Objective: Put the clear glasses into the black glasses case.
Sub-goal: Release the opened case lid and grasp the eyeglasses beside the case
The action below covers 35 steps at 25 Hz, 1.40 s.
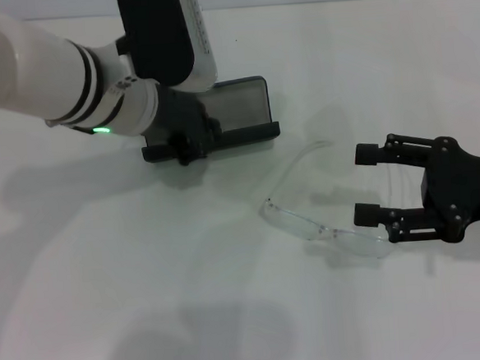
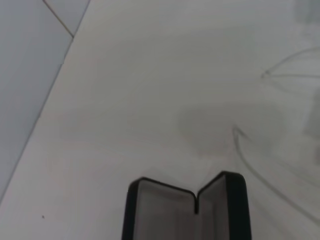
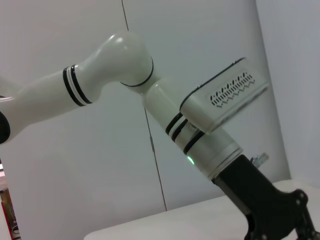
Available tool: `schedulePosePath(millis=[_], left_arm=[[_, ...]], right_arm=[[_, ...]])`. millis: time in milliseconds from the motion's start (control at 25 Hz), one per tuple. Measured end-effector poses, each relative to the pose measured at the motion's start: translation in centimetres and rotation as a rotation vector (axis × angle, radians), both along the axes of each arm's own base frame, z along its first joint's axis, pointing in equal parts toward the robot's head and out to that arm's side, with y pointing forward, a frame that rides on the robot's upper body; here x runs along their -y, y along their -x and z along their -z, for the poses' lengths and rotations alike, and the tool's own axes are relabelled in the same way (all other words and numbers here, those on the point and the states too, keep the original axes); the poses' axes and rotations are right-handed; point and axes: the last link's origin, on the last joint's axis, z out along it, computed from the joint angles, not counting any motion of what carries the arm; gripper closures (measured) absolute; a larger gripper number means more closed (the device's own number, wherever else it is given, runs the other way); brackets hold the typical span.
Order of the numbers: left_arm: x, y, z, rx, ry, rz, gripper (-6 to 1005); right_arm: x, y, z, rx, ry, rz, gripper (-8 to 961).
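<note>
The black glasses case is held open above the back of the table, its grey lining facing me; the left wrist view shows it close up. My left gripper grips the case's front edge. The clear glasses lie on the table in front of the case, to its right, and their curved arms show faintly in the left wrist view. At the right end of the glasses my right gripper is open, its lower finger just beside the lens and nothing between the fingers.
The white table spreads around the case and glasses. In the right wrist view the left arm stands before a panelled wall.
</note>
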Motion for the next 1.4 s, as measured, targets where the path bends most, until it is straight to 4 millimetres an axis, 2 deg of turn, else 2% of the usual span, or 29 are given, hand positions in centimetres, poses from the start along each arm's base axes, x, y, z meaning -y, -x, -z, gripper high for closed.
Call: schedulePosePath(millis=[320, 840, 960, 1240, 1400], left_arm=[[0.7, 1.5, 0.9, -0.012, 0.033, -0.049, 966], [1.4, 2.2, 1.5, -0.009, 0.077, -0.083, 965], [1.4, 1.5, 1.1, 0.016, 0.064, -0.069, 965], [1.3, -1.3, -1.9, 0.122, -0.065, 0.041, 964], [-0.1, -0.9, -1.2, 0.101, -0.104, 0.042, 964]], right_arm=[[-0.1, 0.0, 0.0, 0.001, -0.003, 0.002, 154], [-0.7, 0.5, 0.0, 0.005, -0.009, -0.011, 155], [-0.7, 0.5, 0.0, 0.006, -0.011, -0.01, 155], [-0.7, 0.3, -0.1, 0.009, -0.014, -0.006, 155], [-0.8, 0.6, 0.0, 0.008, -0.011, -0.017, 156]])
